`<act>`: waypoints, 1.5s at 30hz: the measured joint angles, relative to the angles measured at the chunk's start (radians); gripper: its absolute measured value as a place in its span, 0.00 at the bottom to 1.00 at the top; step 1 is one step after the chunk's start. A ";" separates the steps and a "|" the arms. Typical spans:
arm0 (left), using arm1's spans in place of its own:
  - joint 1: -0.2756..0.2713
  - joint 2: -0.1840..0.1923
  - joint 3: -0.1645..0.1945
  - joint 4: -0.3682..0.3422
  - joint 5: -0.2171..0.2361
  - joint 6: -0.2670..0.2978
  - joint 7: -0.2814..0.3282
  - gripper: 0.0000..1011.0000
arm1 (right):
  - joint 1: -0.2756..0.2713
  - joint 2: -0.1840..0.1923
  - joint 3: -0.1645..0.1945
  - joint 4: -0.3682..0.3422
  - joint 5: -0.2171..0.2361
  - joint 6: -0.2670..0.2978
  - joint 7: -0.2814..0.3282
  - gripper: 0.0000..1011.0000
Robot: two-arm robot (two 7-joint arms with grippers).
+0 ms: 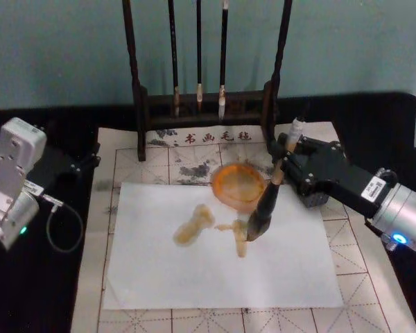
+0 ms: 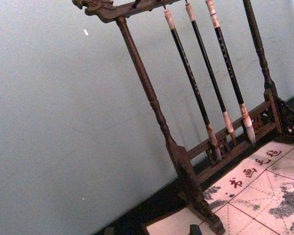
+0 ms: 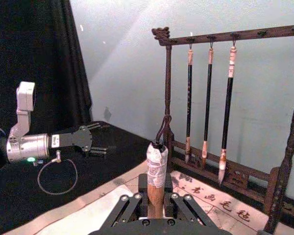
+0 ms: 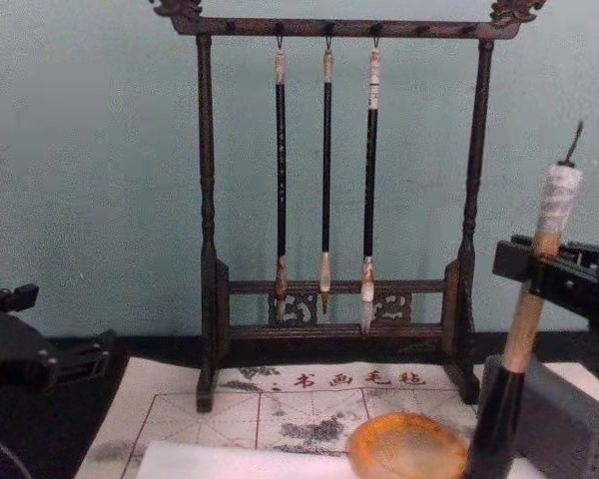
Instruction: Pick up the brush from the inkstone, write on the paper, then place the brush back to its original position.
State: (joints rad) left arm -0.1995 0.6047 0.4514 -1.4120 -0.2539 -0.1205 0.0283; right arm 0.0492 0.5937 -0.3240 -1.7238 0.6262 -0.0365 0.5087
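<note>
Right gripper (image 1: 280, 158), fingers clamped on the brush (image 1: 267, 202): near-upright, tuft apparently touching the paper (image 1: 159, 270), with the inkstone (image 1: 237, 184) just behind the tuft. Left gripper (image 1: 89, 158) idles far left, fingers apart.

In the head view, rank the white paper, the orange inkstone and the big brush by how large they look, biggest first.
1. The paper, far the largest.
2 and 3, unsure: the brush, held in the right gripper, looks longer than the inkstone is wide but slimmer, and it stands nearer the camera.
</note>
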 joint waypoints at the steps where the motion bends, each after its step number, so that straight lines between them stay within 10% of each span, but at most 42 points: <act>1: 0.000 0.000 0.000 0.000 0.000 0.000 0.000 0.99 | -0.002 0.001 0.001 -0.001 0.000 0.000 0.000 0.19; 29: 0.000 0.000 0.000 0.000 0.000 0.000 0.000 0.99 | -0.027 0.013 0.036 -0.043 0.039 0.008 -0.003 0.19; 45: 0.000 0.000 0.000 0.000 0.000 0.000 0.000 0.99 | 0.057 -0.059 0.065 0.014 0.150 0.072 -0.082 0.19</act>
State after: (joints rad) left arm -0.1995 0.6047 0.4514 -1.4119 -0.2539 -0.1205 0.0283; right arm 0.1060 0.5349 -0.2592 -1.7094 0.7766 0.0359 0.4263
